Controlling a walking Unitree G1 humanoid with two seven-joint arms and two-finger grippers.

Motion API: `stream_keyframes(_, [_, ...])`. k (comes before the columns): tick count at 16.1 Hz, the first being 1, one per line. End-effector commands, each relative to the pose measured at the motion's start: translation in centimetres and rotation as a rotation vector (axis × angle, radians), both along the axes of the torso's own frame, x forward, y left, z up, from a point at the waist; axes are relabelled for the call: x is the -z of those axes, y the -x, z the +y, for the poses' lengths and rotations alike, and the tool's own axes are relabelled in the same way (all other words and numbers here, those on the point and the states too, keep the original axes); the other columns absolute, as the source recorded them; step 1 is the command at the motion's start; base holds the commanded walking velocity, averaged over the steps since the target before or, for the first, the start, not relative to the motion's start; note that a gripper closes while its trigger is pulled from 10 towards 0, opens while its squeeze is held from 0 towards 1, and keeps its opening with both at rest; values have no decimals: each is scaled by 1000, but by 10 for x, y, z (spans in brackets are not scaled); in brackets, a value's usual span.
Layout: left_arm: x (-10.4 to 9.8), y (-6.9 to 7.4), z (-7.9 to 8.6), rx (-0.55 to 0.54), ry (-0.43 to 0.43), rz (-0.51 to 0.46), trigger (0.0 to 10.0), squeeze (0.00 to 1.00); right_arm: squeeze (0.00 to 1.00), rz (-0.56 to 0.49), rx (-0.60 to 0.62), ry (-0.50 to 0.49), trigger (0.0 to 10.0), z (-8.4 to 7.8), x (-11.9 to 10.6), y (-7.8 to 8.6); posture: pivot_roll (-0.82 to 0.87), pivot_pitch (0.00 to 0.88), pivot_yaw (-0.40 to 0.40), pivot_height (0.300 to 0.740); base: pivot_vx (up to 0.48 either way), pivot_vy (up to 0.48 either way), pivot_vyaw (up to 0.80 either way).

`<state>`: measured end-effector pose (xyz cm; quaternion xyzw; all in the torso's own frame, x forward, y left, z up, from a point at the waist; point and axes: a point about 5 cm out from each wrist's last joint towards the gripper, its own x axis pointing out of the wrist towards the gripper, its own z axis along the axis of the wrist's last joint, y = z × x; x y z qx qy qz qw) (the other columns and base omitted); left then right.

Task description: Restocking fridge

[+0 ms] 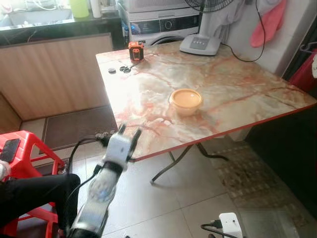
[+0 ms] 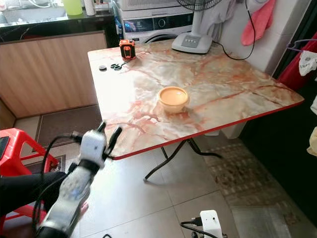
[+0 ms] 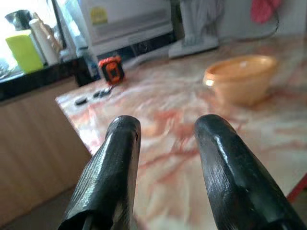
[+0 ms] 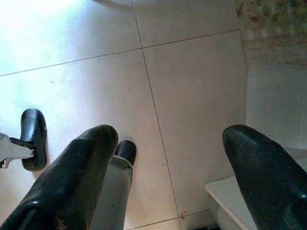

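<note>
My left gripper (image 1: 129,130) is raised in front of the near left edge of a marble-patterned table (image 1: 233,84), its two black fingers (image 3: 120,158) open with nothing between them. A yellow-orange bowl (image 1: 185,101) stands alone near the middle of the table, beyond the gripper and to its right; the left wrist view looks across the tabletop at that bowl (image 3: 240,79). My right gripper (image 4: 168,139) hangs open over pale floor tiles, holding nothing.
An orange tape measure (image 1: 136,50) and small dark bits (image 1: 119,70) lie at the table's far left corner, a fan base (image 1: 200,44) at the back. A washing machine (image 1: 163,25) stands behind. A red stool (image 1: 27,148) and a person's dark-clothed limb (image 1: 34,193) are at left. A white part of my right arm hangs above the floor.
</note>
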<state>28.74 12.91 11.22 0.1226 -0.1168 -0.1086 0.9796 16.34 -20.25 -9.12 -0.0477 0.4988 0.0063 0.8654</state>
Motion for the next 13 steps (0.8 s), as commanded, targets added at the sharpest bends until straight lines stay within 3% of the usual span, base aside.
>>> stream_keyframes(1, [-9,-1,2,-5,-4,-33,10000,0,0,-6,9,-2,10000,-1,0,0,-92,0,-16,740,0,0,0])
stream_keyframes(13, [-25,-10,0,-8,-11,-80,10000,0,0,-7,-4,-6,10000,2,0,0,-90,0,-9,740,0,0,0])
